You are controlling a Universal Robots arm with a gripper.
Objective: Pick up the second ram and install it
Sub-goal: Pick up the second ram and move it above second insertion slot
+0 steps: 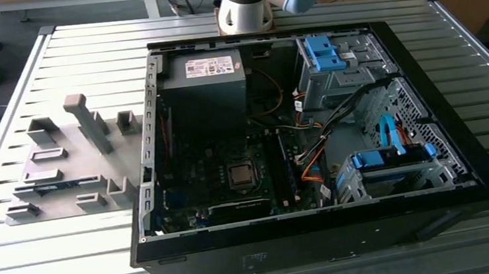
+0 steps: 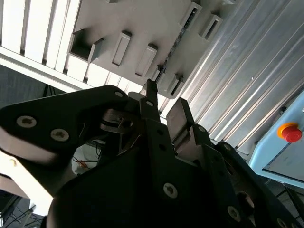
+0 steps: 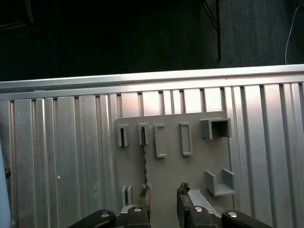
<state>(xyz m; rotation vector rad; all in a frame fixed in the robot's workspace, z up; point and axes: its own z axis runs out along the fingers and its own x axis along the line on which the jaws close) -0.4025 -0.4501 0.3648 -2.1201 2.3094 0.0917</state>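
Note:
The second ram (image 1: 57, 186) is a thin blue-green stick standing on its edge between grey blocks on the holder plate (image 1: 70, 169), at the exterior view's left. In the first wrist view the ram (image 3: 144, 161) shows edge-on as a thin dark line on the plate (image 3: 171, 166). The second wrist view shows it (image 2: 176, 40) the same way. My gripper (image 3: 163, 191) hangs well above the plate, roughly over the ram's near end. Its fingers (image 2: 151, 97) stand apart with nothing between them, so the gripper (image 2: 164, 102) is open.
An open black computer case (image 1: 324, 236) lies on the ribbed metal table (image 1: 467, 250), to the right of the plate. Its motherboard slots (image 1: 283, 167) sit beside the processor socket (image 1: 242, 175). Blue drive latches (image 1: 326, 53) and cables fill its right side. A tall grey block (image 1: 91, 124) stands on the plate.

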